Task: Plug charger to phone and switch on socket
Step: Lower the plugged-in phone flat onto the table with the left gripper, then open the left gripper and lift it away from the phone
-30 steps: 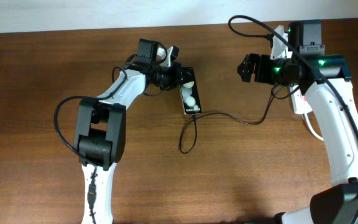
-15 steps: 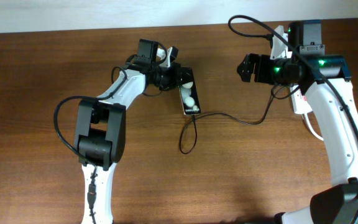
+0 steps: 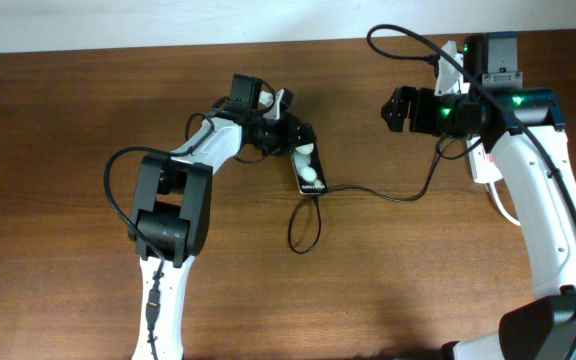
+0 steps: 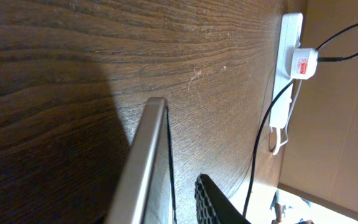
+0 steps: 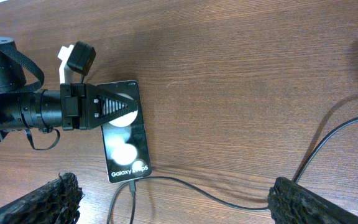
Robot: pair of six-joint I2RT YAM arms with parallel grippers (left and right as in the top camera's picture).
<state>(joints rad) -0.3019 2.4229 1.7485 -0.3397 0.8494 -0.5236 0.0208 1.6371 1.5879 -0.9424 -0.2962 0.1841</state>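
The black phone (image 3: 308,170) lies tilted on the wooden table, its lit screen (image 5: 124,135) showing two white spots. My left gripper (image 3: 293,140) straddles the phone's top end (image 5: 104,107). In the left wrist view one finger (image 4: 215,200) stands a little off the phone's silver edge (image 4: 143,168), so the jaws are slightly open. The charger cable (image 3: 368,190) has its plug tip (image 5: 132,185) at the phone's bottom edge. It loops and runs right to the white adapter (image 4: 304,62) on the socket (image 4: 289,37). My right gripper (image 3: 398,108) hovers open above the table, holding nothing (image 5: 179,205).
The socket's thick white cord (image 4: 279,135) curls near the table's right edge. In the overhead view the right arm (image 3: 528,170) covers most of the strip. A slack cable loop (image 3: 300,228) lies just below the phone. A pale wall borders the table's far side.
My left gripper's jaws have parted a little from the phone. The left arm has shifted right, and the phone has slid and turned slightly. The right arm has stayed still.
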